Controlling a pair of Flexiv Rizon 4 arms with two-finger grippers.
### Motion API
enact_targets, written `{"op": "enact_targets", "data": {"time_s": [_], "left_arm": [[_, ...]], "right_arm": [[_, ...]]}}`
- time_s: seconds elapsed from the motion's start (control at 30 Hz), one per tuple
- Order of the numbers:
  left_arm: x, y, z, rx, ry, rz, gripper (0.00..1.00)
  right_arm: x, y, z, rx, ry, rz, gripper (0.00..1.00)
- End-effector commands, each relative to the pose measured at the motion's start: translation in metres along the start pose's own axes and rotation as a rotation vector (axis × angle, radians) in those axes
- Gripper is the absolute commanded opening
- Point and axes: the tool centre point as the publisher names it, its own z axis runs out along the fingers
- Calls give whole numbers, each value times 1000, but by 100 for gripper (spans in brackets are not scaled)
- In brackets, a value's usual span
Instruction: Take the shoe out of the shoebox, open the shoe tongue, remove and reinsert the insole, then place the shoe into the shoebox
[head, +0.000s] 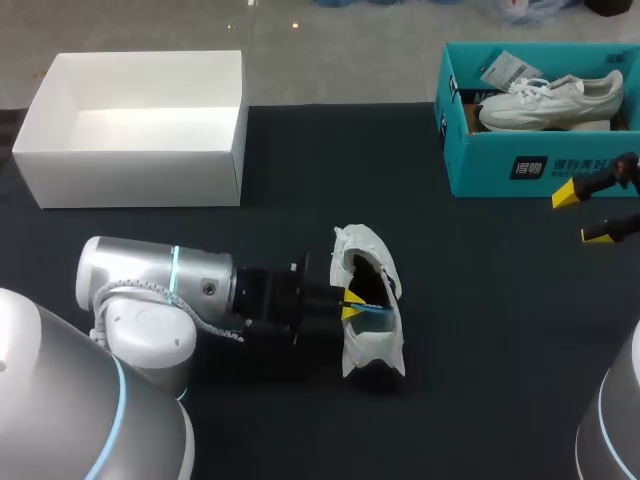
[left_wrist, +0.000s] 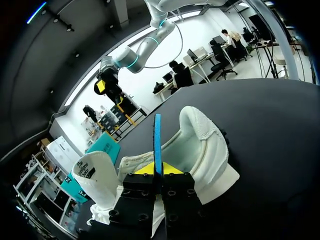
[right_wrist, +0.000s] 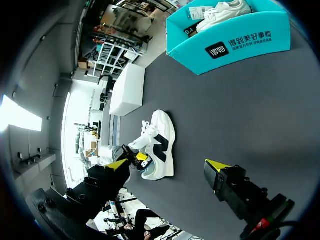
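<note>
The left tool (left_wrist: 159, 169) is closed on the blue insole (left_wrist: 157, 142). The insole is pinched edge-on between the two yellow tips and stands up out of the opening of the white shoe (left_wrist: 205, 150). In the head view, the left tool (head: 352, 306) is seen reaching into the shoe (head: 372, 262) from the side, with the insole (head: 374, 310) showing as a thin blue line at the mouth. The tongue (left_wrist: 95, 175) is folded back, away from the opening, just beside the tool. The shoe rests on the dark worktop (head: 500, 330) near the middle, and a black patch is visible on its side in the right wrist view (right_wrist: 160, 145).

The right tool (head: 582, 215) is held wide open with nothing between its fingers, above the worktop's right edge and well apart from the shoe. In its own wrist view, the right tool (right_wrist: 167, 165) is pointed towards the shoe across bare worktop.

An open white box (head: 140, 170) stands at the far left of the worktop, well apart from the shoe. At the far right, close to the right tool, a teal shoebox (head: 500, 175) is placed, and a white sneaker (head: 550, 100) is lying inside it.
</note>
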Motion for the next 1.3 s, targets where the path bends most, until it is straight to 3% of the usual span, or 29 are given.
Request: {"op": "enact_targets", "data": {"time_s": [0.03,0.07,0.1,0.17,0.27,0.3,0.37,0.57,0.9,1.07,1.1,1.13,1.17,1.23,1.3], "left_arm": [[-2,-8,1,21,-15,-5,3],[-2,-14,0,28,-18,-1,28],[-2,-19,-2,38,-18,3,39],[-3,-30,-4,53,-18,12,41],[-1,-42,-5,69,-4,27,35],[-1,-44,-4,65,9,37,27],[0,-46,-3,65,12,41,0],[6,-39,6,63,37,37,0],[9,-4,20,47,38,-22,0],[9,-10,15,63,17,-33,0],[8,-15,12,73,12,-32,9],[6,-21,9,81,2,-25,37],[4,-27,6,92,-8,-18,47],[1,-36,-1,98,-20,-1,52],[0,-43,-6,96,-19,11,47]], "right_arm": [[0,-1,0,-2,-4,1,100],[0,-1,0,-2,-4,1,100],[0,-1,0,-2,-4,1,100],[0,-1,0,-2,-4,1,100],[0,-1,0,-2,-4,1,100],[0,-1,0,-2,-4,1,100],[0,-1,0,-2,-4,1,100],[0,-1,0,-2,-4,1,100],[0,-1,0,-2,-4,1,100],[0,-1,0,-2,-4,1,100],[0,-1,0,-2,-4,1,100],[0,-1,0,-2,-4,1,100],[0,-1,0,-2,-4,1,100],[0,-1,0,-2,-4,1,100],[0,-1,0,-2,-4,1,100]]}}
